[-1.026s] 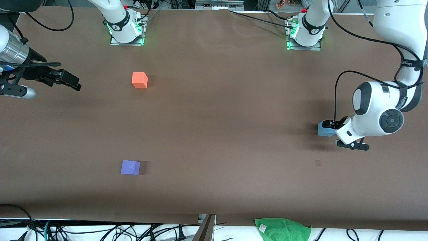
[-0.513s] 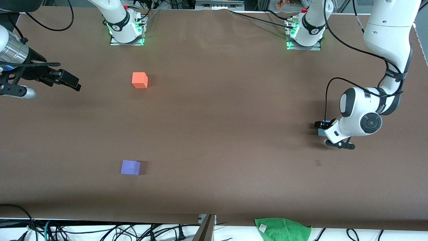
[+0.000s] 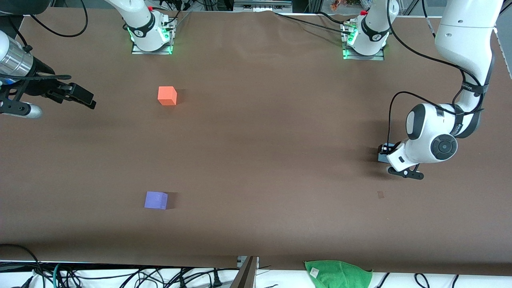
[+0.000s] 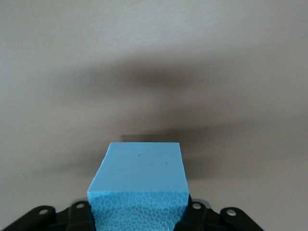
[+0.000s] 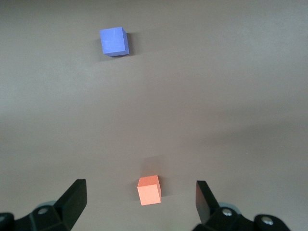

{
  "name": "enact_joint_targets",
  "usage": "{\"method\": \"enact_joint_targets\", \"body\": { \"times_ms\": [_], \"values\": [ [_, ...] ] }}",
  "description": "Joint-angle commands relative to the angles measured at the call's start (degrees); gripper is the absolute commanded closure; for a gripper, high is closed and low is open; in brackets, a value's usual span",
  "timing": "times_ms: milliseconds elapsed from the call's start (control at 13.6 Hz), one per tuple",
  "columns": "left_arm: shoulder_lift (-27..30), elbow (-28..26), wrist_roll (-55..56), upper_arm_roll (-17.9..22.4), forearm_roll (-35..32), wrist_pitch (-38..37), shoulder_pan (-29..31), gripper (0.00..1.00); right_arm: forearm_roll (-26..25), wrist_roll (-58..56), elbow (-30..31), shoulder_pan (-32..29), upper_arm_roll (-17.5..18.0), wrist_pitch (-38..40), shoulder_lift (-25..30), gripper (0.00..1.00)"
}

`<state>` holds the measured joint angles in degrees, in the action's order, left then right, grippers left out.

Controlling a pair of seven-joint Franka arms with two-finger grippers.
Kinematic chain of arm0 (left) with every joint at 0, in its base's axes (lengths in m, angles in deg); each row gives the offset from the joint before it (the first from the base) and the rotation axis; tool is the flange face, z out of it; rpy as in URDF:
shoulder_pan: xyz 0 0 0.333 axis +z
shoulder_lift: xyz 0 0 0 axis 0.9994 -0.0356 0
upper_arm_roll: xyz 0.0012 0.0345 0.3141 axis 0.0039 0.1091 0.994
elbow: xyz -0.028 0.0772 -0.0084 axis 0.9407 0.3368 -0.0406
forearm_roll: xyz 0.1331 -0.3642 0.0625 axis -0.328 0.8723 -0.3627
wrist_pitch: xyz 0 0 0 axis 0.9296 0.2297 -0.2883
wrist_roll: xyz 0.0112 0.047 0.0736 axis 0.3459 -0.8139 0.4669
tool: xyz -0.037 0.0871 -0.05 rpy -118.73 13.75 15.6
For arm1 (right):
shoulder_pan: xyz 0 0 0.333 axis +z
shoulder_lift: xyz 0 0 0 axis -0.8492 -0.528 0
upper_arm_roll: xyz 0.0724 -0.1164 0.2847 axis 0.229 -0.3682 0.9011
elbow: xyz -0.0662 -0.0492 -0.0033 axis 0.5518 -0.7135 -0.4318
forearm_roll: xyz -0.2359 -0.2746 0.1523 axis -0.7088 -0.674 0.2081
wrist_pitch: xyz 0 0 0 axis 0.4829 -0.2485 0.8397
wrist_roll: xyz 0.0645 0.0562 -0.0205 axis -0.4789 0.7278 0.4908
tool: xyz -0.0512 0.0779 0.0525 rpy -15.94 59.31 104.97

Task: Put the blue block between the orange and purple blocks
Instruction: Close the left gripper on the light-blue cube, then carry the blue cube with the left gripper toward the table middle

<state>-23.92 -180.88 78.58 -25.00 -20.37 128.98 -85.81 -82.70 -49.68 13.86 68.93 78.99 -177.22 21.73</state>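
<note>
The light blue block [image 3: 382, 157] is between the fingers of my left gripper [image 3: 385, 152], low at the table toward the left arm's end. In the left wrist view the blue block [image 4: 139, 178] fills the gap of the left gripper [image 4: 139, 211], which is shut on it. The orange block [image 3: 167, 96] and the purple block [image 3: 156, 200] sit on the table toward the right arm's end, the purple one nearer the front camera. My right gripper [image 3: 85, 98] is open and empty, waiting high above the table. The right wrist view shows the orange block [image 5: 149, 189] and the purple block [image 5: 114, 41].
A green cloth [image 3: 338, 273] lies off the brown table's edge nearest the front camera. A small dark mark [image 3: 380, 194] is on the brown table cover [image 3: 264, 132] near the left gripper. Cables run along the table's edges.
My left arm has moved a little toward the right arm's end with the blue block in its gripper. The right arm and the orange and purple blocks have not moved.
</note>
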Motion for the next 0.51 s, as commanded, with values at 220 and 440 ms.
{"method": "enact_joint_targets", "body": {
  "times_ms": [220, 440],
  "values": [
    [2.4, 10.3, 7.8, -10.7, -0.4, -13.4, -2.9, 1.00, 1.0, -0.3, -0.4, -0.3, -0.1, -0.1, 0.2, 0.00],
    [0.1, 12.9, 21.2, -10.9, 1.1, -13.4, -12.9, 1.00, 0.9, -0.3, -0.4, -0.3, -0.1, -0.1, 0.2, 0.00]
  ]
}}
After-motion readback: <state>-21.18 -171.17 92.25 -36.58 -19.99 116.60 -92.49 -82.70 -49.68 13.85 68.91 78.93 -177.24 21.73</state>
